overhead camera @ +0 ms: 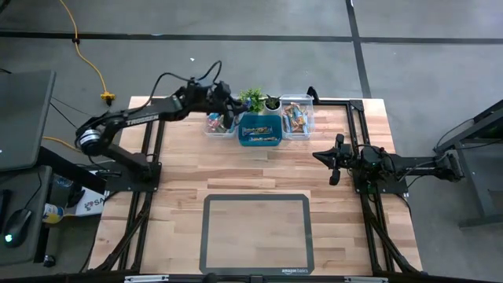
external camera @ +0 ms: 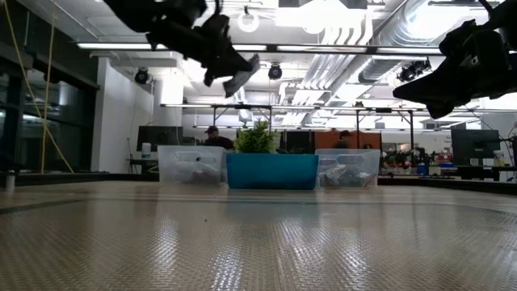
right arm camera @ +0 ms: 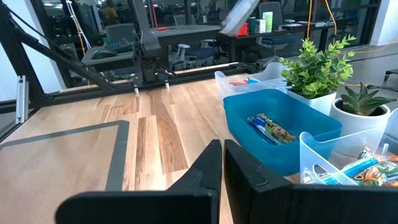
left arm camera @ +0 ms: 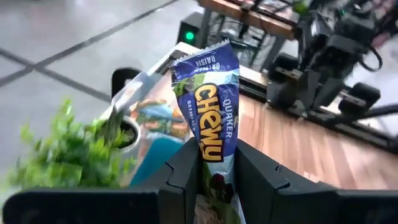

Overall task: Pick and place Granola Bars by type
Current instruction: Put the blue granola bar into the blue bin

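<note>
My left gripper [overhead camera: 227,118] hangs over the left clear bin [overhead camera: 214,124], next to the blue bin [overhead camera: 259,140], and is shut on a purple-blue "Chewy" granola bar [left arm camera: 208,93]. The low view shows this gripper [external camera: 229,69] high above the table, with the bar [external camera: 241,82] poking out of it. A few bars [right arm camera: 270,127] lie in the blue bin [right arm camera: 249,134]. Several more [overhead camera: 295,118] fill the right clear bin [overhead camera: 297,134]. My right gripper [right arm camera: 222,152] [overhead camera: 333,162] waits shut, above bare table right of the bins. My left gripper pinches the purple-blue bar between its two fingers [left arm camera: 186,168], gripping the wrapper's lower part [left arm camera: 214,165]. The rest of the bar and its crimped end [left arm camera: 202,53] stick out past the fingertips. The bar is lifted clear, and the fingers slant downward in the low view.
Two small green plants [overhead camera: 253,98] [overhead camera: 273,103] stand in pots behind the blue bin, close to my left gripper. A dark-framed mat [overhead camera: 257,232] lies on the near half of the wooden table. The arm mounts' black frames run along both sides.
</note>
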`<state>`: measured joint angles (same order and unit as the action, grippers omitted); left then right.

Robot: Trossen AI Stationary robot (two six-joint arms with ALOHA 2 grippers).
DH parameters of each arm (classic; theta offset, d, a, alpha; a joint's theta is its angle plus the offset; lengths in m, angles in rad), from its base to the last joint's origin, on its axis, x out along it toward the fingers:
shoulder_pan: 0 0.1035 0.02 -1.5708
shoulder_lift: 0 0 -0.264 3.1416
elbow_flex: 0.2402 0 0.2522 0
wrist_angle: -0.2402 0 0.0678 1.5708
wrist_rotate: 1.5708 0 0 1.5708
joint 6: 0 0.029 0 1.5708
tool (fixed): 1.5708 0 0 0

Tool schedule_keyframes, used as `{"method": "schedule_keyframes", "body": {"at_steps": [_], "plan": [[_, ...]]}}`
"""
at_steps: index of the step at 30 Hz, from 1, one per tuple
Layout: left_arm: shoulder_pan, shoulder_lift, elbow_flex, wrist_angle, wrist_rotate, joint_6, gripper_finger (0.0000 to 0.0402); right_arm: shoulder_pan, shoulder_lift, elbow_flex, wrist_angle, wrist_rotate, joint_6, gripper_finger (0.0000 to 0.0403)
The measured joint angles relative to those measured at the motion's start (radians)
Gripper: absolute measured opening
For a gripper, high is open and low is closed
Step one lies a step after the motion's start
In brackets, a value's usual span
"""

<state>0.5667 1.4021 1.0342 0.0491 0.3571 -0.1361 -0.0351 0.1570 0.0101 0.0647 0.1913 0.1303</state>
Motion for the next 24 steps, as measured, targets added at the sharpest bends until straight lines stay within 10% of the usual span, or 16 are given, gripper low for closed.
{"method": "schedule_keyframes", "body": {"at_steps": [13, 24], "plan": [[-0.004, 0.311, 0.368, -0.495, -0.06, 0.493, 0.0087, 0.0, 0.0, 0.0, 0.0, 0.0, 0.0, 0.0], [-0.09, 0.48, 0.438, -0.507, -0.202, 0.721, 0.0087, 0.0, 0.0, 0.0, 0.0, 0.0, 0.0, 0.0]]}}
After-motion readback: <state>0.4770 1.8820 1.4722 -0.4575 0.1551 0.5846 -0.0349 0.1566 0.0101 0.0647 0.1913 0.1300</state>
